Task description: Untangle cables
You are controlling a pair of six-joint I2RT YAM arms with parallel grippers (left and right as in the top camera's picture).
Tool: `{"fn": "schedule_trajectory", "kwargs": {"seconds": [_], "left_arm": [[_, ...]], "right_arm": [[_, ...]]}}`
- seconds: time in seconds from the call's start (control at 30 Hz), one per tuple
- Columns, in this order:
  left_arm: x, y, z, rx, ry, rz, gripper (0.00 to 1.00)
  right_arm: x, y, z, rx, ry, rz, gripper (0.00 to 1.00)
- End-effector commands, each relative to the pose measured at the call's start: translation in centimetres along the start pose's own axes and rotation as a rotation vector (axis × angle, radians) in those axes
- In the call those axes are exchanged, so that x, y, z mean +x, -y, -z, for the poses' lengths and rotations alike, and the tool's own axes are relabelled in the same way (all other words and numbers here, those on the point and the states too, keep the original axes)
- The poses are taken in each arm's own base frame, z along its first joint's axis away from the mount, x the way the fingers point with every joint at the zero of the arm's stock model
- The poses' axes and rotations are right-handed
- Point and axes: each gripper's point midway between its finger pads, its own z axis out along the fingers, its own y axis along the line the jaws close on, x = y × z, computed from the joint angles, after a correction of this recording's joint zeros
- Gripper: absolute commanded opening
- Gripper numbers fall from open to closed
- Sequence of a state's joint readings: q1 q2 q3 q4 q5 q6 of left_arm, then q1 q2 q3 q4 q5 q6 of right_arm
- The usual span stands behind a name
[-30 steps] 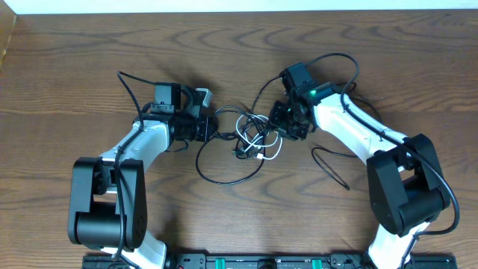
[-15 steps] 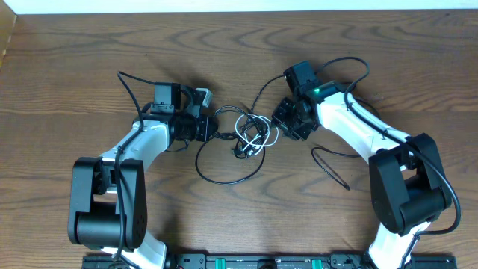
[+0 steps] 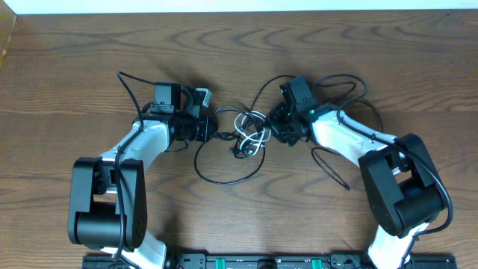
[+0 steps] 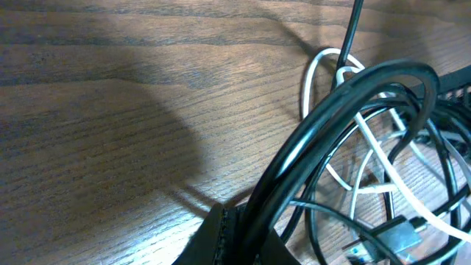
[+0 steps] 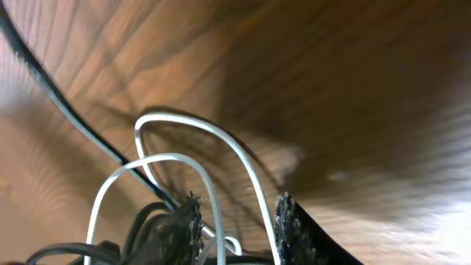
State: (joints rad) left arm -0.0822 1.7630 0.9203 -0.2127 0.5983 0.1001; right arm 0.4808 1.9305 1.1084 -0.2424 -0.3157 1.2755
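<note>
**Overhead:** the thin, flexible black cords (image 3: 224, 181) and the thin white cord (image 3: 258, 134) lie knotted on the brown wooden table (image 3: 89, 52), between the left gripper (image 3: 210, 131) and the right gripper (image 3: 275, 128).

**Left wrist:** the black cords (image 4: 331, 110) arc up from against one finger (image 4: 221, 239). Whether they are pinched, I cannot tell.

**Right wrist:** the serrated fingertips (image 5: 185, 221) are spread, with the white cord (image 5: 221, 140) looping between them.

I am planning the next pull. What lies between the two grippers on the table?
In the overhead view, the tangled cables lie between the left gripper and the right gripper: white loops mixed with black ones.
</note>
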Motion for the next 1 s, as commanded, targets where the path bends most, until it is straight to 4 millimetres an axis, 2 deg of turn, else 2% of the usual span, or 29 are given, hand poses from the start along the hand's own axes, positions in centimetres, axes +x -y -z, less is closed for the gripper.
{"fn": "schedule_trajectory", "kwargs": {"seconds": [0.0, 0.17, 0.33, 0.5, 0.8, 0.97], "left_arm": [[0.3, -0.3, -0.1, -0.005, -0.007, 0.021, 0.08], [0.3, -0.3, -0.1, -0.006, -0.006, 0.020, 0.08], [0.3, -0.3, -0.1, -0.005, -0.006, 0.020, 0.08], [0.3, -0.3, -0.1, -0.005, -0.006, 0.020, 0.08], [0.3, -0.3, -0.1, -0.005, -0.006, 0.020, 0.08], [0.3, -0.3, -0.1, -0.005, -0.006, 0.020, 0.08]], "right_arm": [[1.4, -0.8, 0.4, -0.032, -0.030, 0.002, 0.33], [0.9, -0.1, 0.6, -0.016, -0.036, -0.022, 0.33], [-0.8, 1.1, 0.9, 0.024, 0.007, 0.042, 0.43], [-1.0, 0.1, 1.1, -0.029, -0.015, 0.049, 0.42], [-2.1, 0.1, 1.5, -0.044, 0.000, 0.057, 0.53], [-2.6, -1.1, 1.6, -0.089, 0.024, 0.080, 0.49]]}}
